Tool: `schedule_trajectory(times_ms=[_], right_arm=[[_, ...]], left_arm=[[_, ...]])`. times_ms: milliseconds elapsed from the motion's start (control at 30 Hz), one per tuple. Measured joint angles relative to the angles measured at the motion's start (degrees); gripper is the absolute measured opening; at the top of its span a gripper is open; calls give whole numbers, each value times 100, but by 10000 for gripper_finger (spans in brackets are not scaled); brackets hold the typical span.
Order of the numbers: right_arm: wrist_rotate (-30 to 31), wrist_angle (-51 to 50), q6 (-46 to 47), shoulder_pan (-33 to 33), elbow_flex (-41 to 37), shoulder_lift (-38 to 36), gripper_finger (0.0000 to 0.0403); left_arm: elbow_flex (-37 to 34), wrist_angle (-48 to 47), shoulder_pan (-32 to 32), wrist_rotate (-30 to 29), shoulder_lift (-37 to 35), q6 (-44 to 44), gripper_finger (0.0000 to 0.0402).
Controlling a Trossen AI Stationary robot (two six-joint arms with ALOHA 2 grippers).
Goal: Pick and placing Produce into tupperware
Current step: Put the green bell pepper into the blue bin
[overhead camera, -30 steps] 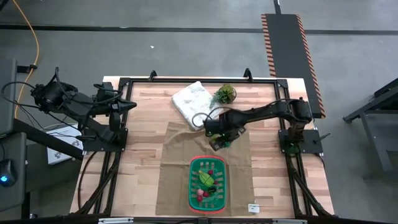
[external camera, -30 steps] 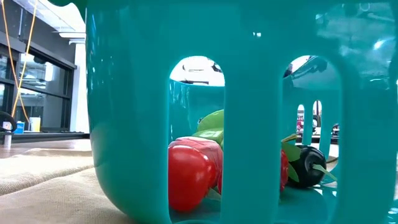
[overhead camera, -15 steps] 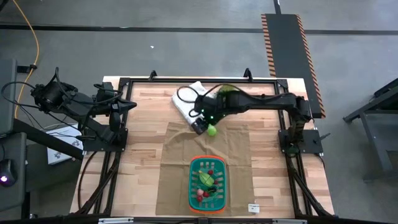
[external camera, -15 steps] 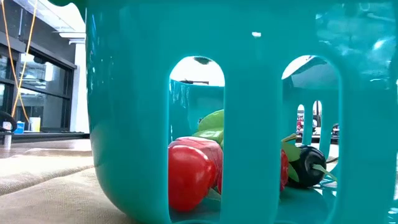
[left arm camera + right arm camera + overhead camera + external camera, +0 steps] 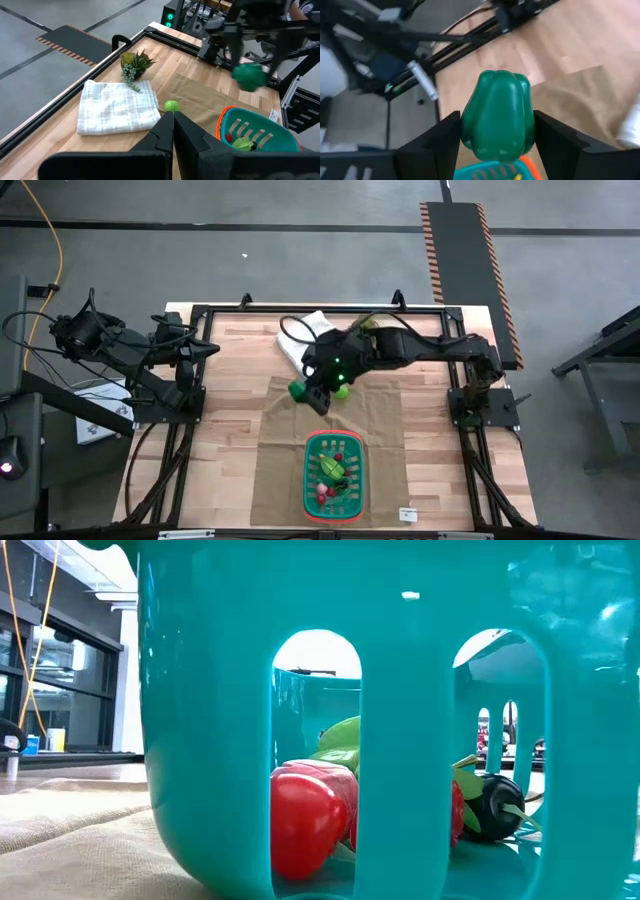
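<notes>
Right pincer (image 5: 300, 391) swung left with green pepper (image 5: 297, 390), above cloth edge

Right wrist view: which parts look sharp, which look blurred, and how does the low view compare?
Right wrist view: the green pepper clamped by the right gripper is fairly crisp, the floor and table behind streak with blur. Low view: the basket wall fills the frame, glossy with small glints, and produce shows only through its slots.

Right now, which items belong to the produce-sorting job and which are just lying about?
Job:
- green bell pepper, held in right gripper
- small green ball on the mat
- green basket, produce inside

Lying about:
- white cloth
- potted plant
- left gripper, parked shut at the table's edge
</notes>
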Motion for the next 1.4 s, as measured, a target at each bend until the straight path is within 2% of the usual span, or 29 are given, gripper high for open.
schedule_trajectory(times_ms=[133, 400, 667, 833, 1400], right_arm=[[-220, 4, 102, 255, 13, 0, 206], [-218, -48, 571, 804, 13, 0, 206], [362, -601, 1091, 1232, 13, 55, 206], [478, -1031, 1318, 1514, 13, 394, 206], [683, -1212, 2395, 2194, 8, 1682, 206]], left_arm=[[0, 0, -2, 117, 0, -3, 0], [0, -2, -2, 176, 4, -4, 0], [0, 2, -1, 412, 11, -40, 1], [0, -6, -1, 474, 33, -149, 0], [2, -234, -2, 779, 52, -466, 1]])
